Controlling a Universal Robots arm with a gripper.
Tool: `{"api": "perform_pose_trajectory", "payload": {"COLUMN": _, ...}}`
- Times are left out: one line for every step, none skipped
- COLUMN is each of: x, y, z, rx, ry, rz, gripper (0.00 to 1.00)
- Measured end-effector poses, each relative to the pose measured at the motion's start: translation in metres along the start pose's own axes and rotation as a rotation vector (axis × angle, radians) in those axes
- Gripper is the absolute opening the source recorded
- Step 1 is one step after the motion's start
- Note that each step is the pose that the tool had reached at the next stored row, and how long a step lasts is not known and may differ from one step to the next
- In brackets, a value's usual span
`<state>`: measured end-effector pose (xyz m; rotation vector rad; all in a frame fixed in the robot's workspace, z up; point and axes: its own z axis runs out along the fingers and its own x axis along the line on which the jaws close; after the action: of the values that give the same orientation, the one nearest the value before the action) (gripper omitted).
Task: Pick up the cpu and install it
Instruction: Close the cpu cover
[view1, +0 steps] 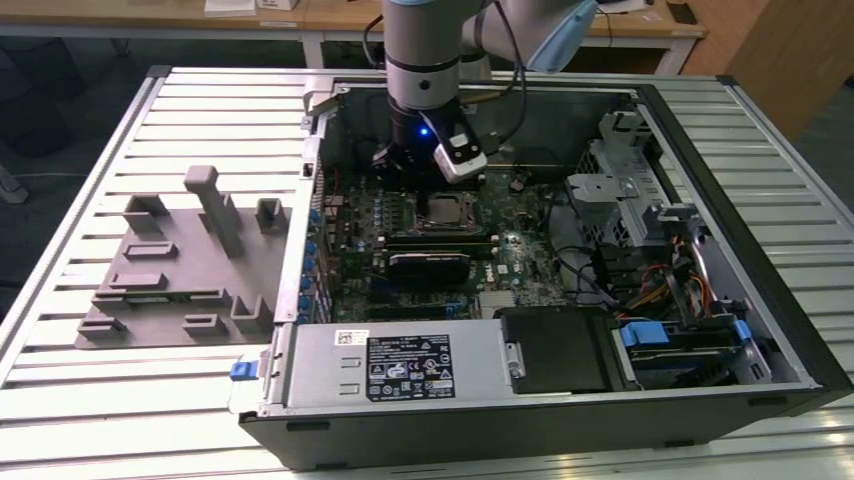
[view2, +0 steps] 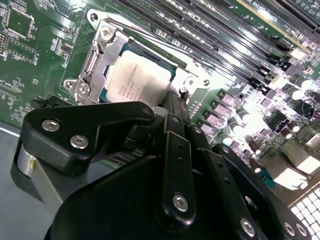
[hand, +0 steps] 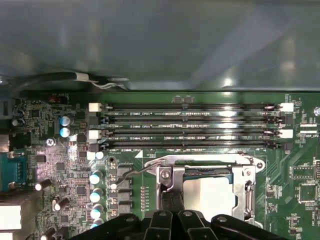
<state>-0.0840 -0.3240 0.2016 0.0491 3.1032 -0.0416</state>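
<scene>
1. Silver-white and flat, the cpu (hand: 207, 195) lies in its socket on the green motherboard (hand: 287, 160). A bright metal frame (hand: 247, 185) surrounds it, and a thin wire lever (hand: 132, 171) runs along one side of that frame.
2. The black gripper (hand: 170, 199) stands at one edge of the cpu. In the first wrist view its fingers are drawn together with no gap between them, and nothing is held in them. Their tips are down at the frame just beside the chip. Whether they touch it cannot be told.
3. In the second wrist view the gripper's black link bars lie close side by side. The cpu's pale top shows just beyond them.
4. Four long memory slots (hand: 185, 125) run parallel just beside the socket, with white latches at their ends. A row of small silver-topped capacitors (hand: 95, 192) stands near the lever.
5. In the exterior view the arm (view1: 424, 60) points straight down into the open computer case (view1: 534, 435). The case lies on its side on a slatted metal table (view1: 80, 400). The gripper is over the socket near the middle of the board.
6. A grey fixture block (view1: 174, 265) sits on the table at the exterior view's left of the case, well apart from the gripper. The power supply (view1: 387, 365) lies along the case's near edge.
</scene>
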Motion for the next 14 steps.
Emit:
{"api": "perform_pose_trajectory", "payload": {"x": 0.0003, "y": -0.0001, "z": 0.0000, "rx": -0.0007, "ry": -0.0006, "rz": 0.000, "gripper": 0.11}}
{"api": "perform_pose_trajectory", "payload": {"x": 0.0005, "y": 0.0000, "z": 0.0000, "rx": -0.0015, "ry": -0.0012, "rz": 0.000, "gripper": 0.11}}
{"api": "perform_pose_trajectory", "payload": {"x": 0.0005, "y": 0.0000, "z": 0.0001, "rx": -0.0023, "ry": -0.0019, "rz": 0.000, "gripper": 0.11}}
{"api": "perform_pose_trajectory", "payload": {"x": 0.0005, "y": -0.0001, "z": 0.0001, "rx": -0.0030, "ry": -0.0027, "rz": 0.000, "gripper": 0.11}}
{"api": "perform_pose_trajectory", "payload": {"x": 0.0005, "y": 0.0000, "z": 0.0001, "rx": -0.0032, "ry": -0.0036, "rz": 0.000, "gripper": 0.11}}
{"api": "perform_pose_trajectory", "payload": {"x": 0.0005, "y": 0.0000, "z": 0.0002, "rx": -0.0034, "ry": -0.0044, "rz": 0.000, "gripper": 0.11}}
{"api": "perform_pose_trajectory", "payload": {"x": 0.0005, "y": 0.0000, "z": 0.0003, "rx": -0.0036, "ry": -0.0050, "rz": 0.000, "gripper": 0.11}}
{"api": "perform_pose_trajectory", "payload": {"x": 0.0006, "y": -0.0001, "z": 0.0005, "rx": -0.0038, "ry": -0.0055, "rz": 0.000, "gripper": 0.11}}
{"api": "perform_pose_trajectory", "payload": {"x": 0.0006, "y": -0.0001, "z": 0.0008, "rx": -0.0040, "ry": -0.0057, "rz": 0.000, "gripper": 0.11}}
{"api": "perform_pose_trajectory", "payload": {"x": 0.0006, "y": -0.0001, "z": 0.0010, "rx": -0.0042, "ry": -0.0058, "rz": 0.000, "gripper": 0.11}}
{"api": "perform_pose_trajectory", "payload": {"x": 0.0006, "y": 0.0000, "z": 0.0014, "rx": -0.0046, "ry": -0.0059, "rz": 0.000, "gripper": 0.11}}
{"api": "perform_pose_trajectory", "payload": {"x": 0.0006, "y": 0.0000, "z": 0.0016, "rx": -0.0048, "ry": -0.0059, "rz": 0.000, "gripper": 0.11}}
{"api": "perform_pose_trajectory", "payload": {"x": 0.0006, "y": 0.0000, "z": 0.0019, "rx": -0.0048, "ry": -0.0059, "rz": 0.000, "gripper": 0.11}}
{"api": "perform_pose_trajectory", "payload": {"x": 0.0006, "y": 0.0000, "z": 0.0022, "rx": -0.0049, "ry": -0.0059, "rz": 0.000, "gripper": 0.11}}
